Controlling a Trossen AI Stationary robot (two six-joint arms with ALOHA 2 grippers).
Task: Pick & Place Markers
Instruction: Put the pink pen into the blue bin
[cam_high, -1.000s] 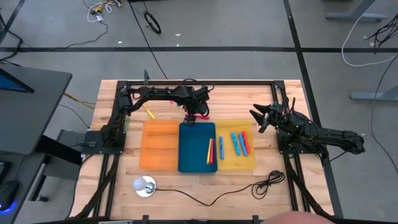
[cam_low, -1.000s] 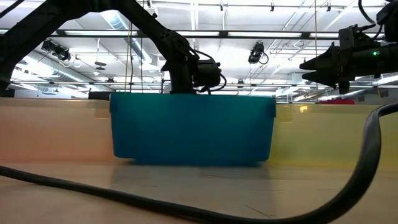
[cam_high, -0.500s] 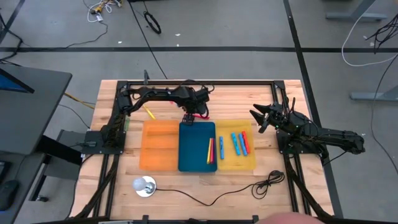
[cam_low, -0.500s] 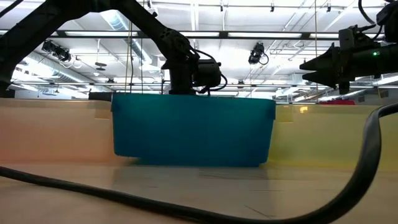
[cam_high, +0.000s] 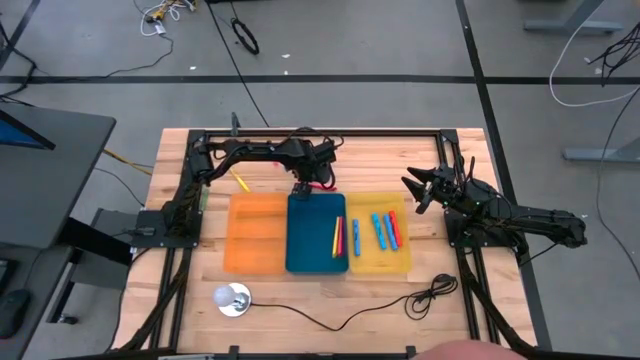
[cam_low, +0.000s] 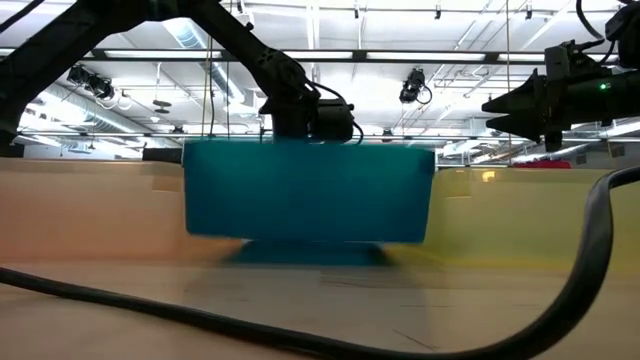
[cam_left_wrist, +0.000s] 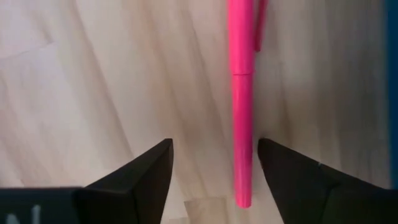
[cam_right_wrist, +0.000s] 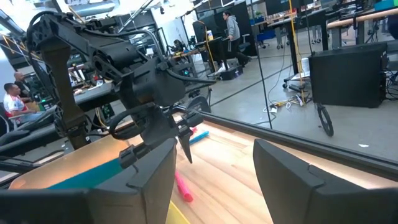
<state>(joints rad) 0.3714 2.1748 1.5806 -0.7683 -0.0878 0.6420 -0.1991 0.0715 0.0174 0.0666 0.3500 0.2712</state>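
Note:
My left gripper (cam_high: 304, 188) is open and points down at the table just beyond the far wall of the blue tray (cam_high: 310, 250). A pink marker (cam_left_wrist: 241, 112) lies on the wood between its fingers (cam_left_wrist: 214, 143), close to one of them. A yellow marker (cam_high: 240, 181) lies on the table beyond the orange tray (cam_high: 258, 233). Three markers (cam_high: 337, 238) lie in the blue tray. Several blue markers and a red one (cam_high: 385, 231) lie in the yellow tray (cam_high: 402, 262). My right gripper (cam_high: 410, 190) hangs open above the table by the yellow tray's far right corner. My left gripper comes from above with its fingers across the pink marker's lower half (cam_left_wrist: 242, 168). One finger (cam_left_wrist: 292, 174) stands right beside the marker, and I cannot tell whether it touches. The marker lies flat on the table.
A black cable (cam_high: 430, 292) loops on the near right part of the table, and a white round object (cam_high: 231, 298) sits near the front left. The three trays stand side by side mid-table. Bare wood (cam_high: 380, 165) shows along the far edge.
The blue tray has shifted a little toward the table's far edge. In the low view its near wall now shows smaller and higher, blurred, with a dark strip beneath it. My left gripper has edged slightly toward the far edge.

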